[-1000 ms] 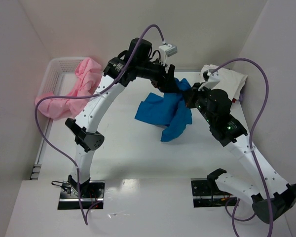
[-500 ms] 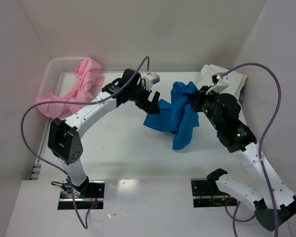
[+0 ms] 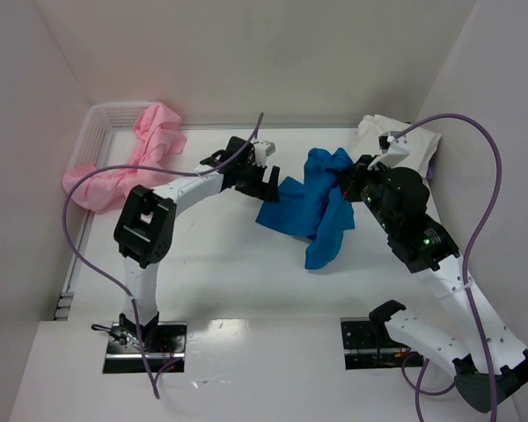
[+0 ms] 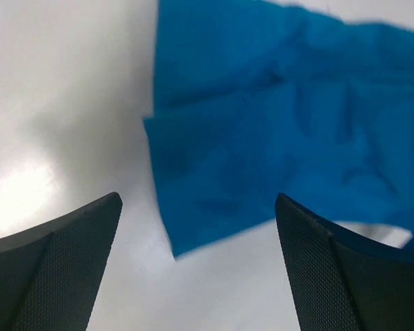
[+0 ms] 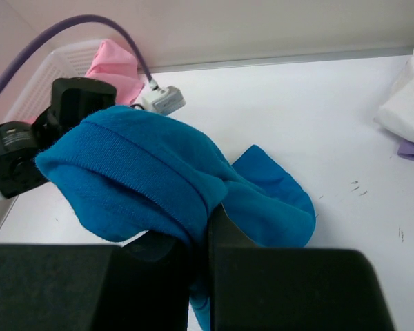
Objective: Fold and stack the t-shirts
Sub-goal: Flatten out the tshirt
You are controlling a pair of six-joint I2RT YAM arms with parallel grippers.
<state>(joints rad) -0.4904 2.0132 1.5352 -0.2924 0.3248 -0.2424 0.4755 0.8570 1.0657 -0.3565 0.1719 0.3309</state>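
The left end effector [image 3: 268, 186] hovers spread wide beside the bright blue cloth t-shirt [image 3: 312, 209], which the right end effector [image 3: 350, 181] pinches, partly lifted off the white table [image 3: 238, 272].

A white table [image 3: 246, 281], boxed by plain pale walls [image 3: 273, 53] at back and both sides, carries soft glare [image 3: 233, 327] near its front edge and a white lattice basket [image 3: 101, 112] far left.

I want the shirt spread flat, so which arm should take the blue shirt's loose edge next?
Left. The left fingers stand open and empty right at the loose edge of the blue shirt; the right fingers are shut on its bunched part.
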